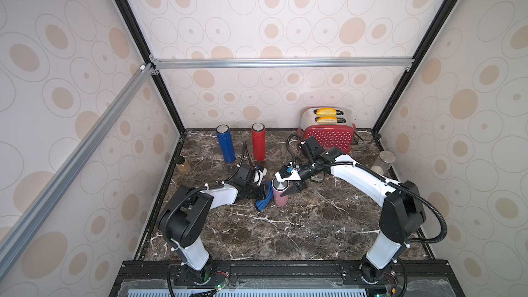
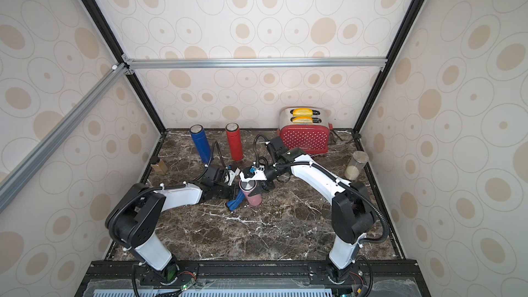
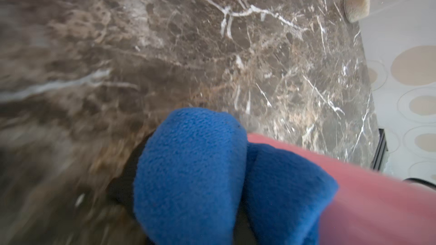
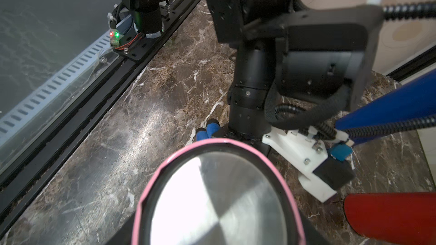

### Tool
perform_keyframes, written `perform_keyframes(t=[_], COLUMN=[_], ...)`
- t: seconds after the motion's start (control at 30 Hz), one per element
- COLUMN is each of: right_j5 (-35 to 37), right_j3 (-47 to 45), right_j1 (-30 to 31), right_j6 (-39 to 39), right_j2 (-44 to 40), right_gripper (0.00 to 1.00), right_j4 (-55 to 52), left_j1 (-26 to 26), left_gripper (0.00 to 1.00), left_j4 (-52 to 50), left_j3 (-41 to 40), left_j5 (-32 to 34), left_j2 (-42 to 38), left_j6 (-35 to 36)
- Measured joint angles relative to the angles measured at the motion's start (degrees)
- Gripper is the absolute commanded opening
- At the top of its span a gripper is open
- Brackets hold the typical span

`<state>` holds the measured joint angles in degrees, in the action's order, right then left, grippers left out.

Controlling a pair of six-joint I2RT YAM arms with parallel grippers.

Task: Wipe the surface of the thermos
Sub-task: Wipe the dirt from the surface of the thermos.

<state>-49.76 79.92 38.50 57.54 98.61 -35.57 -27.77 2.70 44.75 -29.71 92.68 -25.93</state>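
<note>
blue cloth (image 3: 188, 175), touching pink thermos (image 3: 377, 208), upright

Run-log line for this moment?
phase: wiping | left gripper: shut on blue cloth, pressed against pink thermos side | right gripper: shut on pink thermos near top | pink thermos: upright on counter
</note>
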Motion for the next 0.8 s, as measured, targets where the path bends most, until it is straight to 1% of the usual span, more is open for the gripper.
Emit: perform_keyframes(t=[0.17, 0.27, 0.57, 0.7, 0.8], right_j5=[0.3, 1.5, 9.5, 13.7, 16.1], right_j3=[-8.0, -11.6, -19.9, -25.9, -28.2], right_j1=[0.1, 0.6, 3.0, 3.8, 4.1], right_j6=[-12.6, -19.6, -38.7, -44.8, -48.3], right_j2=[-3.1, -4.4, -6.5, -8.9, -9.7], right_gripper=[0.00, 0.00, 0.00, 0.00, 0.00], right_j4=[15.8, 23.2, 42.3, 51.7, 55.8], left_j1=[-0.3, -0.3, -0.4, -0.5, -0.9], left_gripper=[0.00, 0.00, 0.00, 0.00, 0.00], left_j4=[-5.9, -8.3, -14.5, -18.2, -20.7], left_j3=[0.0, 0.3, 2.3, 3.5, 6.0], left_j5=[4.9, 7.1, 13.5, 15.6, 16.1], left_j2=[-11.7, -16.8, -23.8, -28.3, -30.9], left_j6=[0.6, 0.9, 1.5, 1.5, 1.5])
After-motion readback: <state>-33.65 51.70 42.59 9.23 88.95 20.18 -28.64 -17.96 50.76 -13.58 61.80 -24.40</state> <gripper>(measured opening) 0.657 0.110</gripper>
